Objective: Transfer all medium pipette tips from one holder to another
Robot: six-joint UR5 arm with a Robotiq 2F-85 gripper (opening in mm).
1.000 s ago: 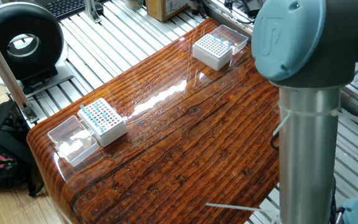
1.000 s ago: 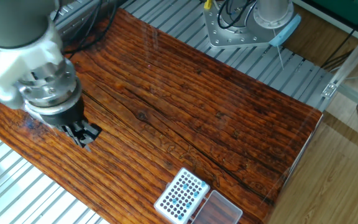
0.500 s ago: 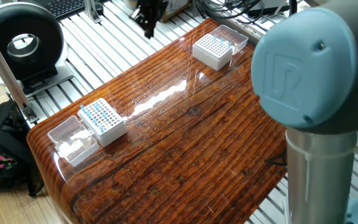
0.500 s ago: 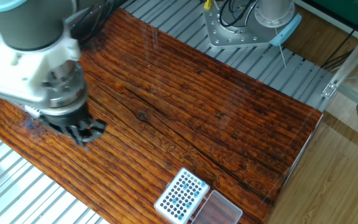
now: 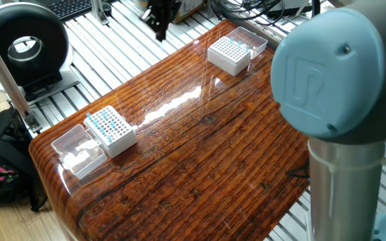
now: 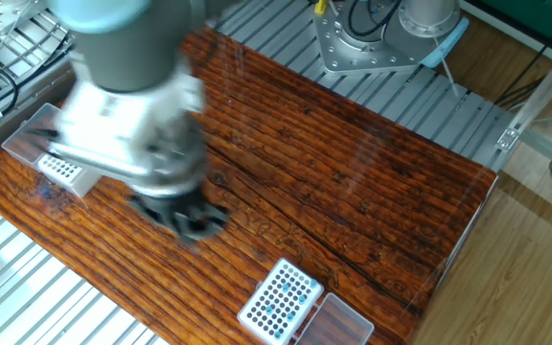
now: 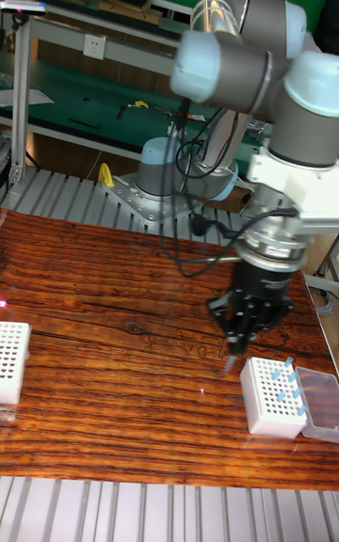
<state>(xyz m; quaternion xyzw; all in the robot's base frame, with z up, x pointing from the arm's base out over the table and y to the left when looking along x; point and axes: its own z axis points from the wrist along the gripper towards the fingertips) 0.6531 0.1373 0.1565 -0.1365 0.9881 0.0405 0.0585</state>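
Note:
Two white grid boxes stand on the wooden table. One holder (image 5: 110, 130) (image 6: 281, 299) (image 7: 275, 398) carries several medium pipette tips (image 5: 104, 122) (image 7: 287, 374) with light blue tops. The other holder (image 5: 230, 53) (image 6: 60, 171) (image 7: 9, 361) shows a few blue tops near one edge. My gripper (image 7: 231, 351) (image 6: 195, 222) hangs well above the wood, just left of the first holder in the tall fixed view and motion-blurred in the other fixed view. Its fingers are close together, and a thin pale sliver that looks like one tip pokes out below them.
A clear lid lies beside each holder (image 5: 79, 150) (image 5: 253, 37) (image 6: 338, 324) (image 7: 318, 403). The arm's large blue-grey joint (image 5: 334, 73) blocks the right of one fixed view. Slatted metal (image 5: 112, 47) surrounds the table, with the robot base (image 6: 391, 38) and cables at the back.
My gripper has swung away from the holder at the far left of the other fixed view, across the wood toward the holder near the front edge. The boxes have not moved.

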